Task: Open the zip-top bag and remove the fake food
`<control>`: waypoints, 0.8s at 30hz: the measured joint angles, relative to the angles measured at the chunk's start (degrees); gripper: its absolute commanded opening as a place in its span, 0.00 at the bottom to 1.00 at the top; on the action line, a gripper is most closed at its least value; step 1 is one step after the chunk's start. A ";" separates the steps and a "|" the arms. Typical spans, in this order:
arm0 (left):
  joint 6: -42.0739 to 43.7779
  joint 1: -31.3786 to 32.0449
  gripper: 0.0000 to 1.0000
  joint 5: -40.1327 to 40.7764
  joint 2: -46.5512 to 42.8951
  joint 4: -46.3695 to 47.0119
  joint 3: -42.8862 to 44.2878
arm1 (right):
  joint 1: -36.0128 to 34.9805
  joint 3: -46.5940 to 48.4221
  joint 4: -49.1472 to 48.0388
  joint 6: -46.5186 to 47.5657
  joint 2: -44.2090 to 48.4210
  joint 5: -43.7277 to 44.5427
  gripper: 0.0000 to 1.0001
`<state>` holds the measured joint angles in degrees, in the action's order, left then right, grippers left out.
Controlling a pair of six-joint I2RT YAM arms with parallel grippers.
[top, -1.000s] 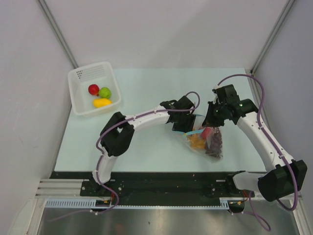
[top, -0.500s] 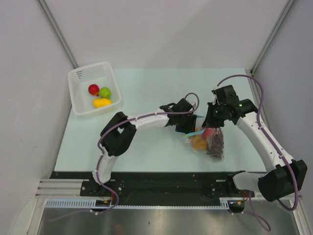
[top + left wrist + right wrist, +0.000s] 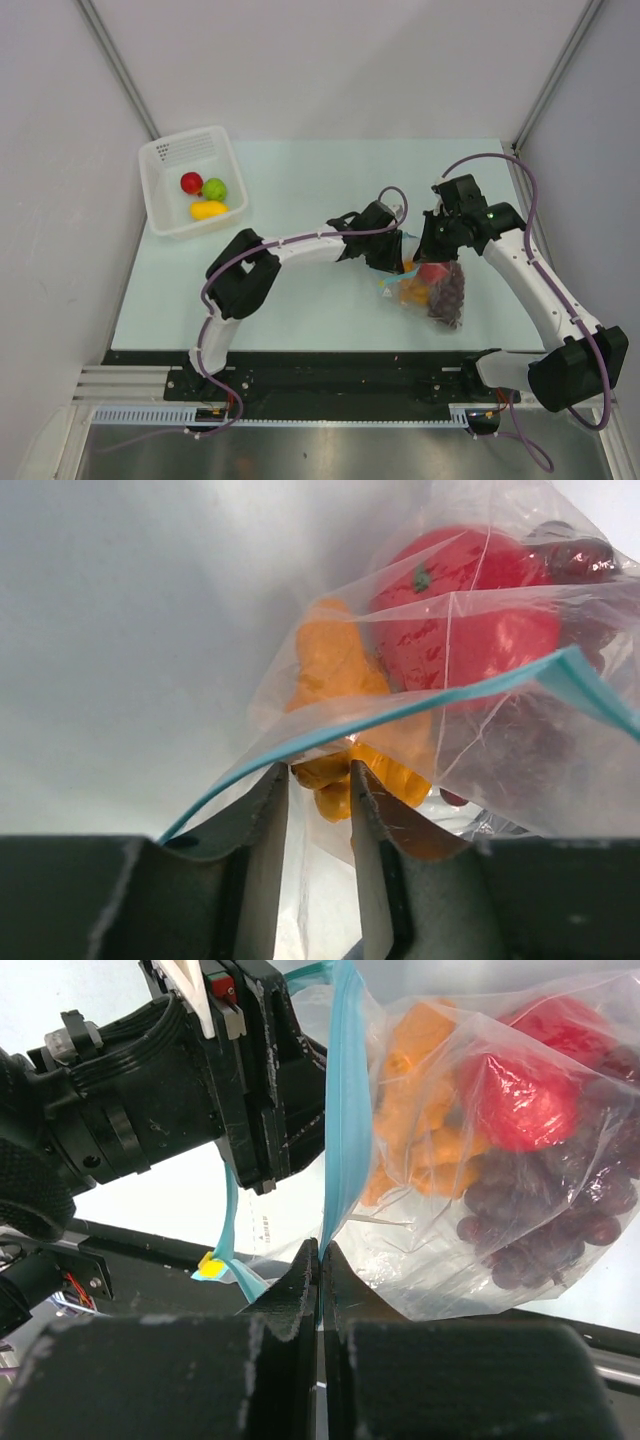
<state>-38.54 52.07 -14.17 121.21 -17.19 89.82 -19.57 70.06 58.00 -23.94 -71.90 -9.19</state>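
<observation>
Top external view showed a small clear, crinkly plastic zip-top bag (image 3: 440, 295) over the pale green table (image 3: 300, 300), toward four o'clock from the table's middle, with both arms meeting at its mouth. The left gripper (image 3: 402, 264) reached in from nine o'clock and the right gripper (image 3: 432, 250) came in from one o'clock, the two just beside each other. At the table's ten o'clock corner stood a white perforated plastic basket (image 3: 233, 170). It held a red round toy fruit (image 3: 191, 182), a green round toy fruit (image 3: 214, 187) at its three o'clock and a yellow toy piece (image 3: 208, 209) at its six o'clock. In the right wrist view, the right gripper's fingers were pressed together on the bag's light teal zip strip (image 3: 343, 1110), which ran up toward twelve o'clock. The bag bulged out at three o'clock of that strip, holding a lumpy orange toy piece (image 3: 420, 1110), a red round plastic fruit (image 3: 525, 1100) and a dark purple grape bunch (image 3: 545, 1210). In the left wrist view, the left gripper's jaws stood a narrow gap apart beneath the other lip of the zip strip, and the lower end of the orange toy piece sat in that gap. Whether the fingers (image 3: 262, 820) actually squeezed it could not be told. The red round plastic fruit lay at one o'clock of the orange toy piece, pressed against the clear film.
</observation>
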 measured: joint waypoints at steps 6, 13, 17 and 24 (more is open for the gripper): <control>-0.44 1.40 0.46 0.79 0.00 2.60 -1.36 | -0.15 0.00 0.37 0.00 0.00 0.39 0.00; -1.66 2.19 0.34 0.83 0.00 4.17 -1.42 | -0.26 0.00 0.46 0.00 0.00 0.79 0.00; -2.67 2.19 0.49 0.44 0.00 5.79 -1.42 | -0.35 0.00 0.50 0.00 0.00 0.94 0.00; -3.52 2.23 0.39 0.15 0.74 5.86 -0.52 | -0.35 0.00 0.92 0.00 0.00 1.16 0.00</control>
<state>-42.06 54.30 -14.02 121.95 -11.33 89.30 -19.92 70.06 58.92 -23.94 -71.90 -8.03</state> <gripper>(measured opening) 0.453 0.009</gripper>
